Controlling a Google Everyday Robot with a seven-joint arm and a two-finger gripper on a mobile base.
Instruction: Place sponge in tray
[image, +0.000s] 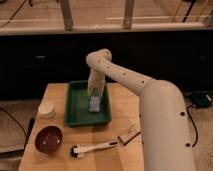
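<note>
The sponge (94, 104) is lying inside the tray (73, 107), toward its right half and near the right wall, with its long side running away from the table's front edge. I am hovering my gripper (94, 91) directly over the sponge, pointing straight down. It is so close that I cannot tell whether the two are touching, nor whether my gripper is spread or pressed together. My arm (125, 75) is reaching in from the right, bending at a rounded elbow above the tray's far edge and dropping down from there. The tray is sitting on the far middle part of the wooden table (55, 95). A short white round container (47, 109) is standing just left of the tray. A dark red bowl (48, 139) is resting nearer the front left. A white-handled brush (92, 148) with a black head is lying in front of the tray, and a tan block (129, 133) is lying to the brush's right, beside my arm's wide white body.
</note>
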